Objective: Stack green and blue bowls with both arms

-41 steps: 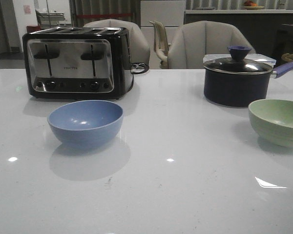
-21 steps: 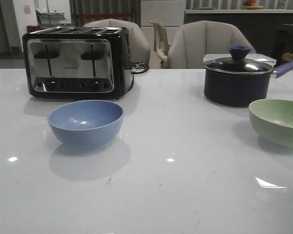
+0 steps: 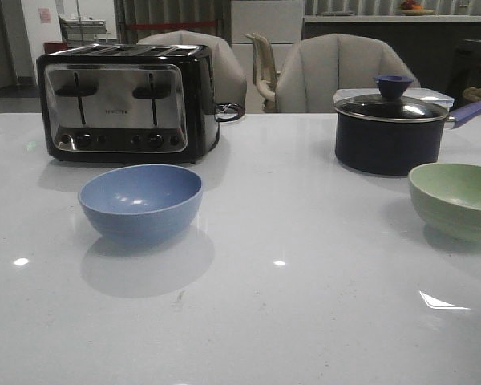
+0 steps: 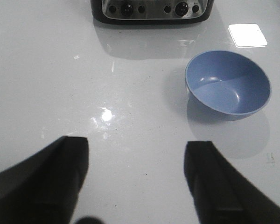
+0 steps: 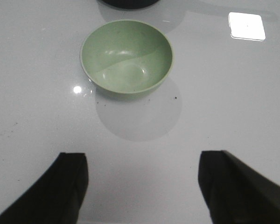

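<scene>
Bowls unmoved since before: blue bowl point(image 3: 140, 202) left; green bowl point(image 3: 457, 200) right.

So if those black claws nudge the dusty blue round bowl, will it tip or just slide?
The dusty blue round bowl would probably slide: the white table looks glossy. Its small base might let it rock. It looks rigid and likely light, being empty.

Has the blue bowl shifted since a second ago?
No. The blue bowl sits in the same spot before the toaster, upright and empty.
</scene>
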`<state>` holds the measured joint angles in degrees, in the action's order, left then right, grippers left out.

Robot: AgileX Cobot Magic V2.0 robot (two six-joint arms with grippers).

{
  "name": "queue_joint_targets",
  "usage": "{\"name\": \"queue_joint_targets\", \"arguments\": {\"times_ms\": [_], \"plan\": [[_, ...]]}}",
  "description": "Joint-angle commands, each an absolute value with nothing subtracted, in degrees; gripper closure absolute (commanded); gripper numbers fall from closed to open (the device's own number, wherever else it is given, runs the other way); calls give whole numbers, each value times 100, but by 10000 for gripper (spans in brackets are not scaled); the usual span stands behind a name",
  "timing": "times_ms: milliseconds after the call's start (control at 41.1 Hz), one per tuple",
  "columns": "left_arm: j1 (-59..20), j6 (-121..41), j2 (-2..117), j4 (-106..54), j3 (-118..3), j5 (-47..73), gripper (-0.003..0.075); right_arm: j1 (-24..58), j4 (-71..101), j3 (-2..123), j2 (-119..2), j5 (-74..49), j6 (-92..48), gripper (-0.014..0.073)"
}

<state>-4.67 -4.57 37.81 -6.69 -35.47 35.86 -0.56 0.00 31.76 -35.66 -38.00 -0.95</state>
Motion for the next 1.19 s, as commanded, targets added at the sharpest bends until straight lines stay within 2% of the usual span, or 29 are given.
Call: {"name": "queue_joint_targets", "arguments": {"times_ms": [0, 292, 584, 900, 1168], "plan": [[-457, -456, 3807, -719, -3736, 3130, 114, -76, 0, 3447, -3835, -3217, -52, -27], [-457, -456, 3807, -719, -3736, 3130, 115, -96, 0, 4449, -5683, -3572, 191, -27], [-457, -456, 3807, -719, -3736, 3130, 115, -539, 182, 5662, -7727, -3978, 223, -26], [-457, -456, 3807, -719, -3736, 3130, 115, -607, 182, 6732, -9283, -3794, 219, -26], [-457, -456, 3807, -719, -3736, 3148, 115, -607, 64, 7269, -10148, -3726, 217, -26]]}}
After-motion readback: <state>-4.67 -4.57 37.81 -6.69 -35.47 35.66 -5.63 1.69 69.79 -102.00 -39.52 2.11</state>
